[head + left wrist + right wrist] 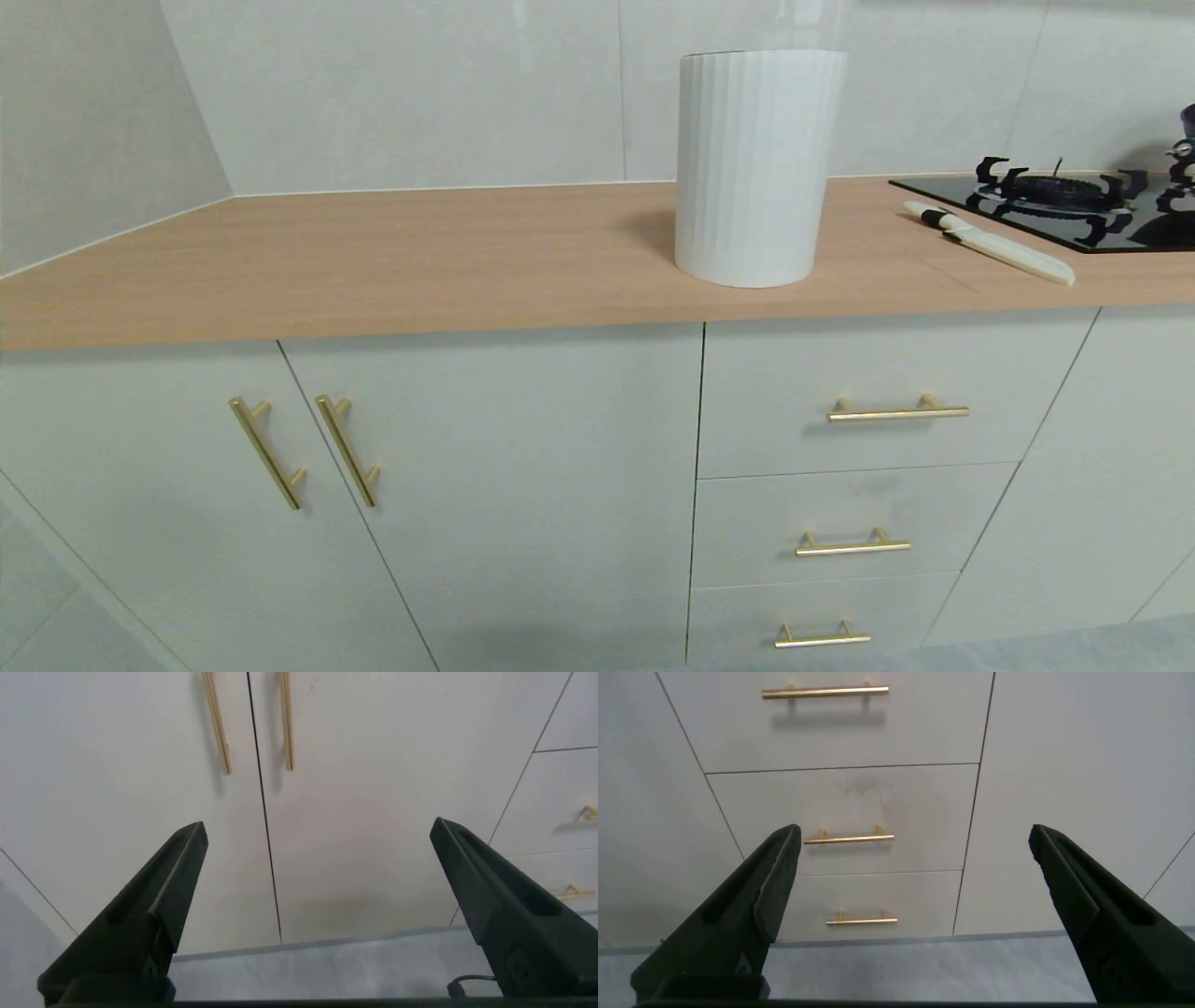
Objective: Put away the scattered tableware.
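The left gripper (318,826) has its two dark fingers (140,924) spread wide apart, tips pointing straight ahead. The right gripper (914,831) sits in the same pose, its dark fingers (738,915) likewise parted wide, tapering to narrow tips

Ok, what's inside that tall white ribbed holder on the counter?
Cannot tell: the white holder hides its inside behind its ribbed wall, and nothing clearly sticks up above the rim. A knife lies outside it on the counter, toward the stove.

kitchen; gas hob (1055,201); countertop (373,261)
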{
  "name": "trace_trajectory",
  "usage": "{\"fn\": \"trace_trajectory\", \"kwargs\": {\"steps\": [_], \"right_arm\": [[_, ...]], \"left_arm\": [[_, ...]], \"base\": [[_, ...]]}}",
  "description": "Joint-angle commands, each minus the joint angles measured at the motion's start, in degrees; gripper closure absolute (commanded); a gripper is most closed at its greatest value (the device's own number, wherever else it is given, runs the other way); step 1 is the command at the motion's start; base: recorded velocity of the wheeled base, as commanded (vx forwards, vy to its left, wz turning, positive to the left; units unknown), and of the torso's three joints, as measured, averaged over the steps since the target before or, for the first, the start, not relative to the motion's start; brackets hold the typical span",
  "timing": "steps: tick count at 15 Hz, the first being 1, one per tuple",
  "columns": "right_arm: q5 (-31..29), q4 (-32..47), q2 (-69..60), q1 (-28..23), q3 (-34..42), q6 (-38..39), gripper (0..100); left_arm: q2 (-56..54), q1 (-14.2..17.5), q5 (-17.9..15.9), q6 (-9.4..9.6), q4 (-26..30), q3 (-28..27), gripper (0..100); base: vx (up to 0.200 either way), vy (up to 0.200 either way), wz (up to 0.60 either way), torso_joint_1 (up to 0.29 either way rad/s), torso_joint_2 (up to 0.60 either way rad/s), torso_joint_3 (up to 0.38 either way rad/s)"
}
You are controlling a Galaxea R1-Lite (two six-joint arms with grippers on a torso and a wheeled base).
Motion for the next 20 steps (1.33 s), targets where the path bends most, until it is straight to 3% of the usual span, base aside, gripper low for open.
{"fn": "trace_trajectory", "kwargs": {"steps": [1,5,15,20], "right_arm": [[0.0,0.0,0.1,0.0,0.0,0.0,0],[0.0,0.0,0.1,0.0,0.0,-0.4,0],[0.0,0.0,0.1,0.0,0.0,-0.4,0],[0.0,0.0,0.1,0.0,0.0,-0.4,0]], "left_arm": [[0.0,0.0,0.1,-0.02,0.0,0.0,0],[0.0,0.0,0.1,-0.02,0.0,0.0,0],[0.0,0.0,0.1,0.06,0.0,0.0,0],[0.0,0.0,0.1,0.06,0.0,0.0,0]], "base": [[0.0,0.0,0.0,0.0,0.0,0.0],[0.0,0.0,0.45,0.003,0.0,0.004],[0.0,0.0,0.0,0.0,0.0,0.0],[0.0,-0.2,0.0,0.002,0.0,0.001]]}}
